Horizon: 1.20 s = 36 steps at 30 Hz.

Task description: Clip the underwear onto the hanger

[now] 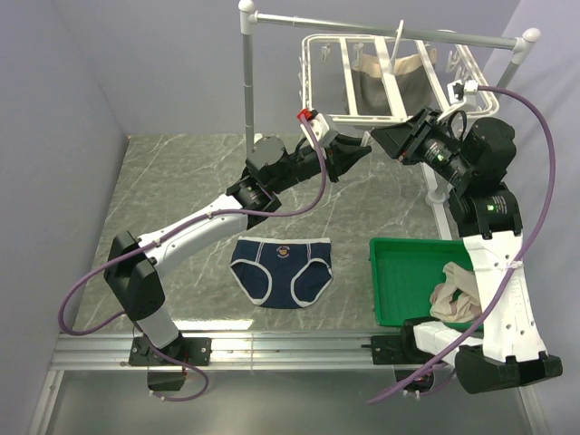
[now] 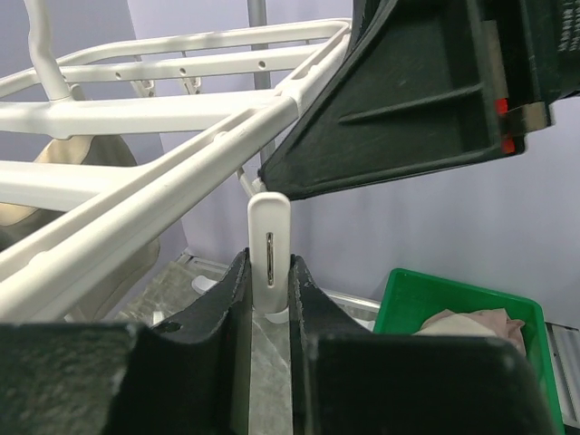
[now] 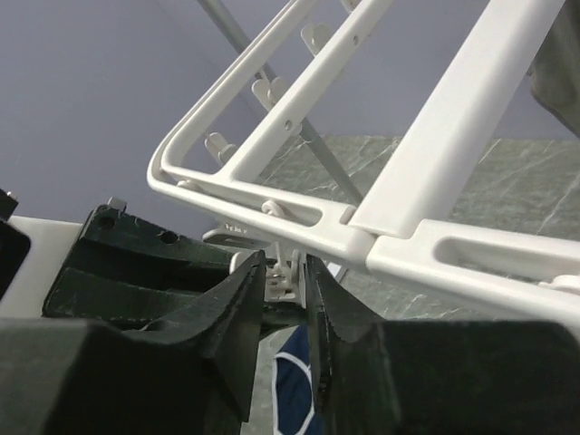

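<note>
The navy underwear (image 1: 281,270) lies flat on the marble table, below both grippers; a strip of it shows in the right wrist view (image 3: 296,391). The white hanger (image 1: 319,80) hangs from the rack at the back, and its bars show in both wrist views (image 2: 163,195) (image 3: 435,163). My left gripper (image 1: 359,154) (image 2: 269,265) is shut on a white clip (image 2: 269,227) hanging from the frame's near edge. My right gripper (image 1: 384,141) (image 3: 285,269) meets it from the right, jaws opening around a white clip (image 3: 286,275) under the frame.
A white pole stand (image 1: 246,82) with a grey crossbar (image 1: 390,32) carries the hanger. An olive-grey garment (image 1: 381,89) hangs on the frame. A green tray (image 1: 399,265) at the right holds a beige cloth (image 1: 453,294).
</note>
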{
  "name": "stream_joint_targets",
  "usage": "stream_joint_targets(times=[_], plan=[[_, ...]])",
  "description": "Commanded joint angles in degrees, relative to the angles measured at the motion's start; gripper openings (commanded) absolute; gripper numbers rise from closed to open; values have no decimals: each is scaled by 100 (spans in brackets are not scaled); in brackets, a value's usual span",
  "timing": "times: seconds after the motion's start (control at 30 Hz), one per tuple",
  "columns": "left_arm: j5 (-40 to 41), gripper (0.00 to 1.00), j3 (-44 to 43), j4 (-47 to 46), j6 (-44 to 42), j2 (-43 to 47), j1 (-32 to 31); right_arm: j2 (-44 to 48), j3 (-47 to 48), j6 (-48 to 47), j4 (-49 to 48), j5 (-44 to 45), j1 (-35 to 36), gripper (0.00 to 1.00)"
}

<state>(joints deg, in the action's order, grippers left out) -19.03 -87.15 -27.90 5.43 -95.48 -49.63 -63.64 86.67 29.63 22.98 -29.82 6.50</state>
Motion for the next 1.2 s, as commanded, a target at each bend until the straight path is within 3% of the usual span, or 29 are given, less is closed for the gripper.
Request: stream_joint_targets(times=[0.0,0.27,0.93,1.17], plan=[[13,2,-197,-5,-16,91,-21,246,104,122,-242,-269,18,37],[-40,1,-188,-23,-7,100,-30,326,-19,307,-338,-481,44,68],[4,1,-205,13,36,109,-30,247,122,-625,356,1443,475,68],[-49,1,-241,57,28,74,-38,185,95,-476,163,1058,510,68]])
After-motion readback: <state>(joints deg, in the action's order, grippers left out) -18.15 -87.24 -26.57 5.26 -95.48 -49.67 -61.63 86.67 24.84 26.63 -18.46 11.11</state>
